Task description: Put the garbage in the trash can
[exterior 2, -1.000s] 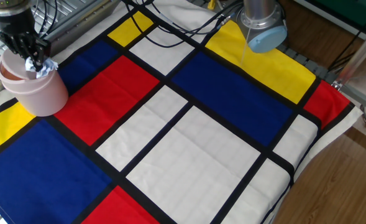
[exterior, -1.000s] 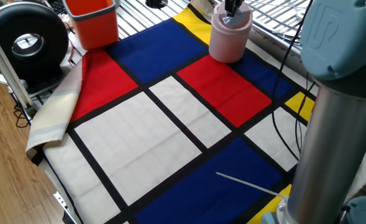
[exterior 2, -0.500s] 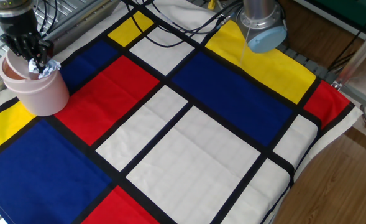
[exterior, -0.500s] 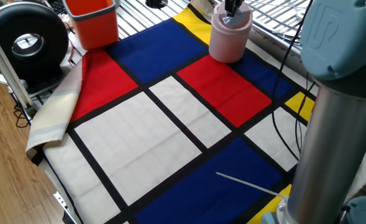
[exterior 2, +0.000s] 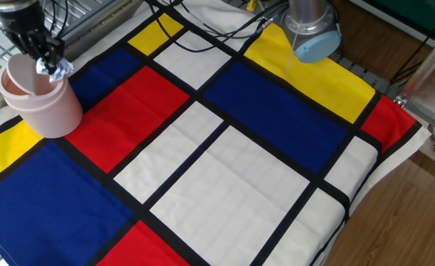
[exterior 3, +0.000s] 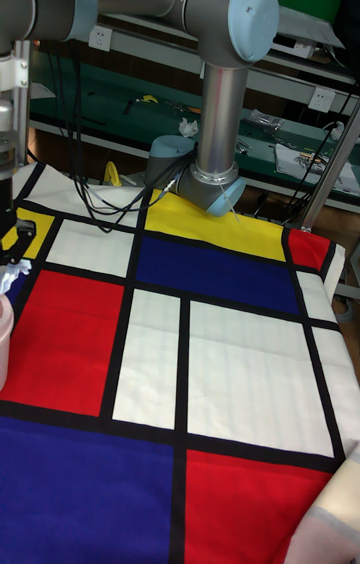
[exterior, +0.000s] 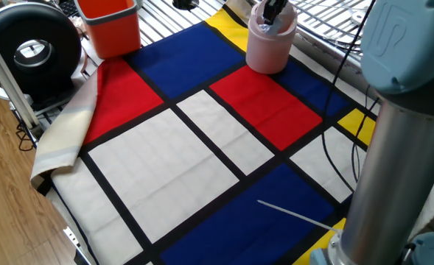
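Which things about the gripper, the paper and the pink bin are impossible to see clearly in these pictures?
- Trash can: in the tall fixed view the left edge cuts off nearly all of it.
- Inside of the trash can: its wall hides the contents in both fixed views.
- Garbage: in one fixed view it is too small; the gripper covers it.
- Gripper finger contact: too small and dark.

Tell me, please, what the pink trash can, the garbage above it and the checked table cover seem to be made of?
The trash can looks like matte plastic: smooth, evenly pale pink walls, no seams. The garbage, held in the pincer, seems to be crumpled paper: white-grey with sharp creases. The table cover appears to be woven cloth: it folds and drapes over the table edge.
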Tool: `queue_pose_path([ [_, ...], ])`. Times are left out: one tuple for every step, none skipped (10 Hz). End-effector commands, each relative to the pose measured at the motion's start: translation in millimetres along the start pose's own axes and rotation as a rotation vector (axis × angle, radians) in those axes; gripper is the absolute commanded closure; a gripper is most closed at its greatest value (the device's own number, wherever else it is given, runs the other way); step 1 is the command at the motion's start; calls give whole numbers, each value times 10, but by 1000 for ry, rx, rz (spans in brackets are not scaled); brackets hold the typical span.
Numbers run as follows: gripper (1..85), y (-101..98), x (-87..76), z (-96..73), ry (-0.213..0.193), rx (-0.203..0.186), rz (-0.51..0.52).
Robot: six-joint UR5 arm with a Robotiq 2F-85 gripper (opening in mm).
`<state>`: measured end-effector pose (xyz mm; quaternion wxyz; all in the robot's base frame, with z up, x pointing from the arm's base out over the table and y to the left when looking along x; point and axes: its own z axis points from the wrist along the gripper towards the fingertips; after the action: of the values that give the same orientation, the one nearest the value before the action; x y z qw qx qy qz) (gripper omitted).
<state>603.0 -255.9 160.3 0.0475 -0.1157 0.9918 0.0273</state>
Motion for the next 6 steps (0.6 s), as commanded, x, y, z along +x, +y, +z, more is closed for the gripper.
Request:
queue_pose_path([
  [847, -95, 129, -30, 8, 22, 23],
  [847, -112, 114, -5, 4, 27, 18],
  [847, -110, 78, 48, -5, 27, 13],
  [847, -101, 45, 99, -12, 23, 9],
  [847, -97, 17, 111, -10, 26, 9],
  [847, -96, -12, 101, -7, 30, 5],
])
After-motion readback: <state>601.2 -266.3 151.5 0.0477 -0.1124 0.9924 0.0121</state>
